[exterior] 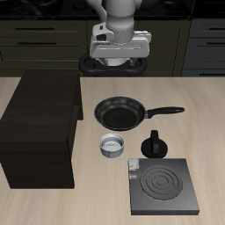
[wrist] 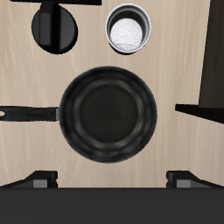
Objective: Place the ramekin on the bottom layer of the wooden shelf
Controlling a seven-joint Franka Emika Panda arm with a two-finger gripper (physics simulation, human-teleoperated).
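Exterior view, ramekin: we find the ramekin (exterior: 112, 145) upright on the table (exterior: 211, 123), mouth facing up. It is round, so we record no long axis and no pointing direction.
Exterior view, ramekin position: it sits between the wooden shelf (exterior: 39, 132) and the moka pot (exterior: 155, 144), just nearer the table's front edge than the frying pan (exterior: 119, 113), and apart from all three.
Exterior view, wooden shelf: a large dark boxy unit standing on the table; its long side runs from the back toward the front edge. We cannot make out its layers from this angle.
Exterior view, other items: the pan handle points away from the shelf. The stove plate (exterior: 163, 186) lies near the front edge, just in front of the moka pot.
Exterior view, gripper: the gripper (exterior: 118, 60) hangs above the table's back, behind the pan, holding nothing. We cannot tell the jaw spacing here.
Wrist view, ramekin: the ramekin (wrist: 128, 31) shows its ribbed wall and pale inside, beyond the frying pan (wrist: 107, 110) and beside the moka pot (wrist: 54, 28).
Wrist view, gripper: both fingertips (wrist: 40, 179) show far apart, so we record the jaws as wide and empty, behind the pan.
Wrist view, shelf: a dark edge of the wooden shelf (wrist: 213, 61) is visible.
Markings: we read no brand, label or writing in either view.
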